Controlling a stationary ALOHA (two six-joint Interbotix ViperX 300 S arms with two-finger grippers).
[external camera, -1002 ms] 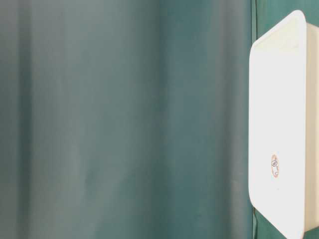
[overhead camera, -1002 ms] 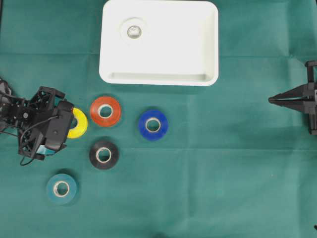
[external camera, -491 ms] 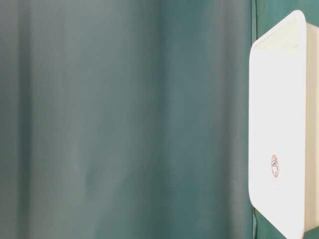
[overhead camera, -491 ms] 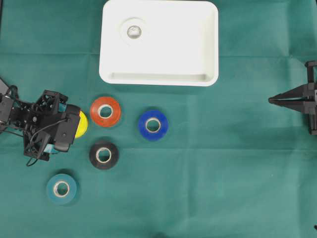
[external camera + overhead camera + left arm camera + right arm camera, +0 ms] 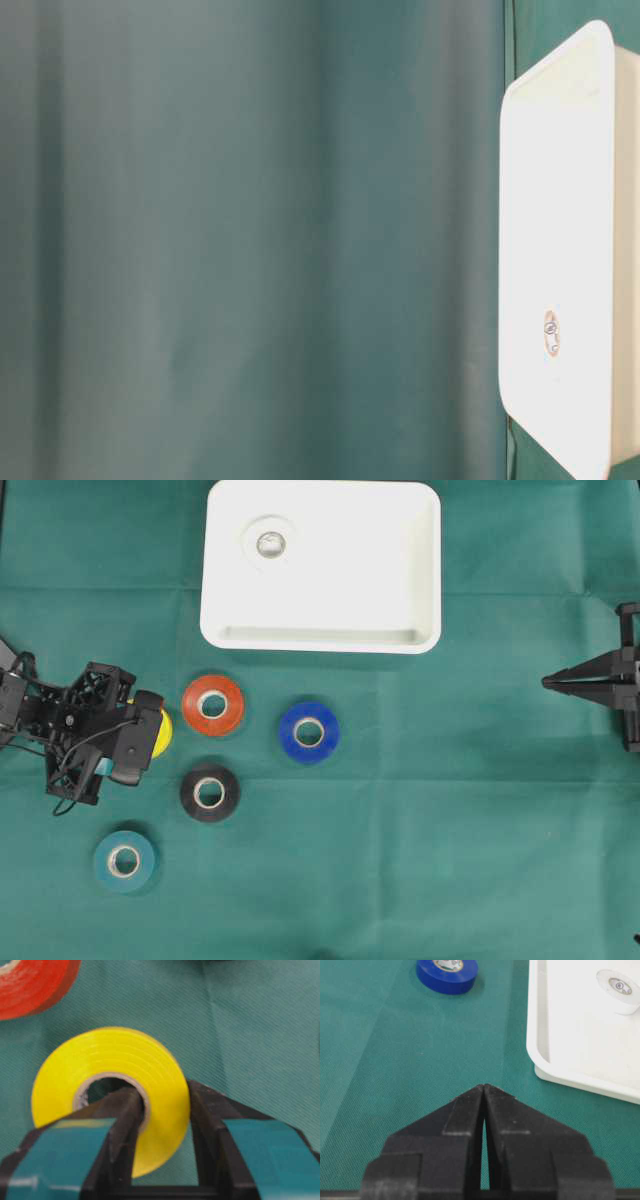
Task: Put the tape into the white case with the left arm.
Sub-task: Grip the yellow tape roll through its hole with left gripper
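A yellow tape roll [image 5: 125, 1060] lies on the green cloth at the left, mostly hidden under my left gripper in the overhead view, where only its edge [image 5: 163, 732] shows. My left gripper [image 5: 162, 1097] is shut on the roll's wall, one finger inside the core hole and the other outside the rim. The white case [image 5: 320, 620] sits at the top centre with a small white roll [image 5: 270, 544] inside. My right gripper [image 5: 484, 1087] rests shut and empty at the far right [image 5: 548, 682].
A red roll [image 5: 212, 705], a blue roll [image 5: 308, 731], a black roll [image 5: 209, 792] and a teal roll [image 5: 124, 860] lie on the cloth near the left gripper. The table-level view shows only the green backdrop and the case's side [image 5: 560, 200].
My left gripper has come down a little over the yellow roll and its jaws have gone from wide open to shut on the roll's wall. The right arm has not moved.
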